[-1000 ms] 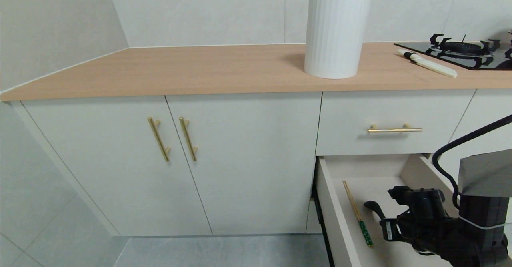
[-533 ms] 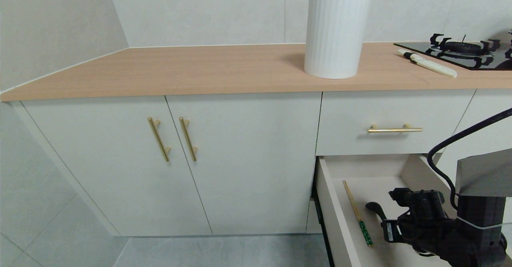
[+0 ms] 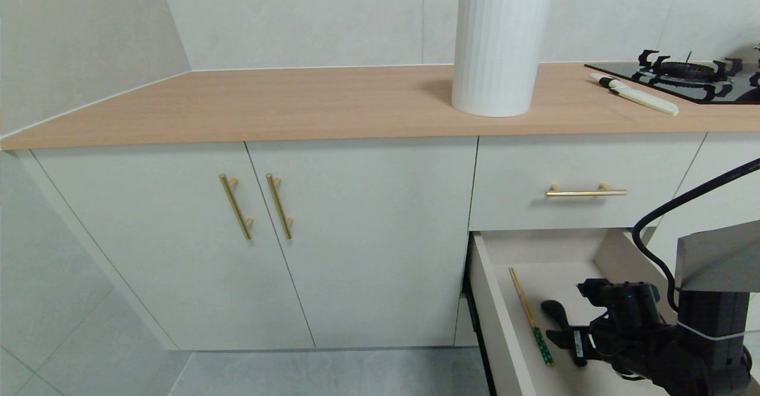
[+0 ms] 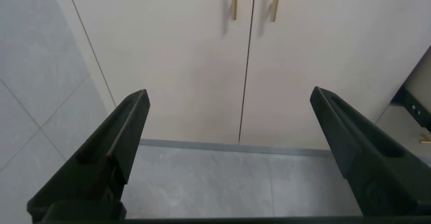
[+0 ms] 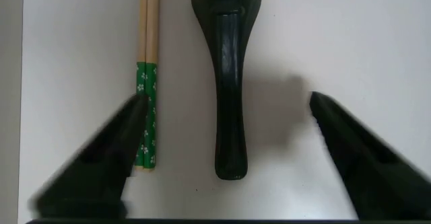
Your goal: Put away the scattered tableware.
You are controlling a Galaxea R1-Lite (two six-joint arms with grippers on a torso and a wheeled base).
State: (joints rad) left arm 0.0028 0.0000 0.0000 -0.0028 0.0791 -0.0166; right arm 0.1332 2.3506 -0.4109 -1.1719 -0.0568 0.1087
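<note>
A black spoon [image 5: 227, 83] lies flat on the floor of the open lower drawer [image 3: 490, 301], beside a pair of wooden chopsticks with green ends [image 5: 146, 76]. My right gripper [image 5: 225, 103] hangs just above the spoon, open, one finger on each side of its handle and nothing held. In the head view the right gripper [image 3: 564, 332] is inside the drawer at the lower right, with the spoon [image 3: 553, 309] and chopsticks [image 3: 530, 323] next to it. A white-handled knife [image 3: 633, 93] lies on the wooden counter. My left gripper [image 4: 229, 150] is open, low before the cabinet doors.
A tall white ribbed canister [image 3: 500, 48] stands on the counter [image 3: 267, 102]. A black gas hob [image 3: 683, 75] is at the far right. A shut drawer with a gold handle [image 3: 586, 192] sits above the open one. Two shut cabinet doors [image 3: 255, 206] are on the left.
The right gripper has opened and let go of the spoon, which now lies on the drawer floor. The left arm has not moved.
</note>
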